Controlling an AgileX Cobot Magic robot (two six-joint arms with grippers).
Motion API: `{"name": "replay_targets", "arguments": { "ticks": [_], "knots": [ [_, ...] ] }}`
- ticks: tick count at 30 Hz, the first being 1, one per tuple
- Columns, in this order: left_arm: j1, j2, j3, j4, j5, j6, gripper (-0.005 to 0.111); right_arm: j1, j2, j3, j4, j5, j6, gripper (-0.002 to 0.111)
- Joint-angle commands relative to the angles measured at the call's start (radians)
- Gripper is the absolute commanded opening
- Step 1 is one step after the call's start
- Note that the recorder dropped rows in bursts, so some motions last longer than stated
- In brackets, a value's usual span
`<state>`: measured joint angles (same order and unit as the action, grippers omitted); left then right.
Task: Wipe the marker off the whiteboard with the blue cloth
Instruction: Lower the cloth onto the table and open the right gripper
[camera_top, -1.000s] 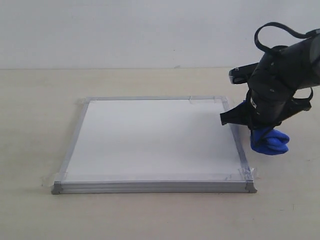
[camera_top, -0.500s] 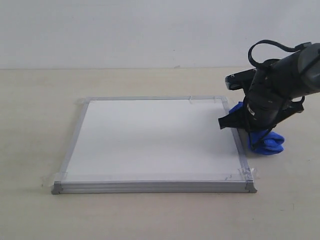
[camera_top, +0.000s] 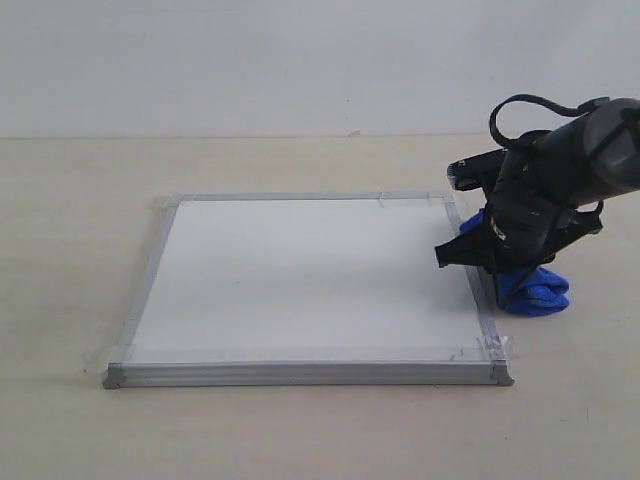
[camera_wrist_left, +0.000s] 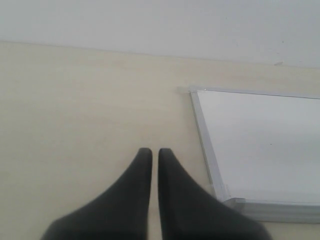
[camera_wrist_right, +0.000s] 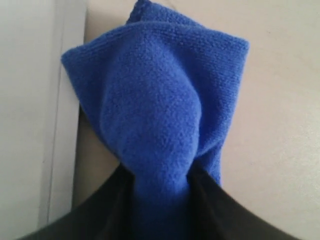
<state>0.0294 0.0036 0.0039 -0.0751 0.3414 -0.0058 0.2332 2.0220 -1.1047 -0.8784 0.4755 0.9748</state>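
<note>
The whiteboard lies flat on the table, its white face bare; no red marker line shows on it in any view. The blue cloth rests bunched on the table just off the board's right edge, and my right gripper is opening around it. In the right wrist view the blue cloth fills the gap between the two black fingers, beside the board's silver frame. My left gripper is shut with nothing in it, over bare table beside the whiteboard's corner.
The pale wooden table runs back to a white wall. Clear tape holds the board's corners. The right arm's black body and cable loop stand over the board's right edge.
The right gripper has come down with the cloth and shifted slightly left; the cloth now sits lower, on the table by the board's right edge. The board has not moved.
</note>
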Motion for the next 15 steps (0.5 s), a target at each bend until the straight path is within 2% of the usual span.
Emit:
{"name": "replay_targets", "arguments": {
  "ticks": [1,2,7,15],
  "knots": [
    [-0.006,-0.004,-0.004,-0.006,-0.003,-0.002,0.004,-0.004,0.013,-0.001,0.065,-0.056,-0.044,0.073],
    [-0.006,-0.004,-0.004,-0.006,-0.003,-0.002,0.004,-0.004,0.013,-0.003,0.072,-0.053,-0.044,0.076],
    [-0.006,-0.004,-0.004,-0.006,-0.003,-0.002,0.004,-0.004,-0.010,-0.003,0.102,-0.037,-0.084,0.066],
    [-0.006,-0.004,-0.004,-0.006,-0.003,-0.002,0.004,-0.004,-0.104,-0.003,0.113,-0.016,-0.109,0.066]
  ]
}}
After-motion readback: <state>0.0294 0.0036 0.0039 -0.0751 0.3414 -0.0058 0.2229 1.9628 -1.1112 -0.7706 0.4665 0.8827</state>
